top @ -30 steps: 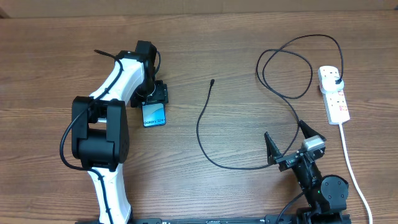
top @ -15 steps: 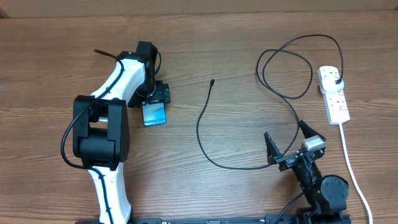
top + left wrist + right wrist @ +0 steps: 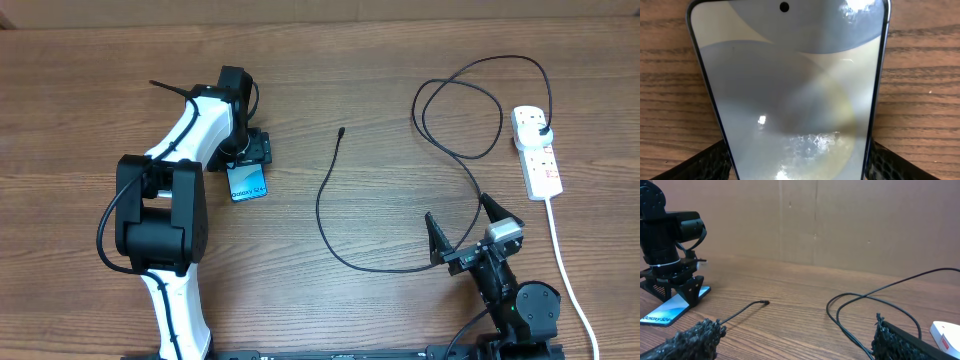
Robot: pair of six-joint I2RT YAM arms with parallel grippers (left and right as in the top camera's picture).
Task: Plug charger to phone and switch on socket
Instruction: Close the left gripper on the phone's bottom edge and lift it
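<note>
The phone, with a light blue screen, lies on the table at the left; it fills the left wrist view. My left gripper has a finger against each long edge of the phone, so it is shut on it. The charger is a thin black cable. Its free connector tip lies mid-table, and its plug sits in the white socket at the right. My right gripper is open and empty, well above the cable's near curve.
The socket's thick white cord runs toward the front right edge. The cable makes loops between the connector tip and the socket. A brown cardboard wall stands behind the table.
The phone has shifted very slightly in the left gripper, with its near end drawn a little toward the gripper. The right arm and the cable have not moved.
</note>
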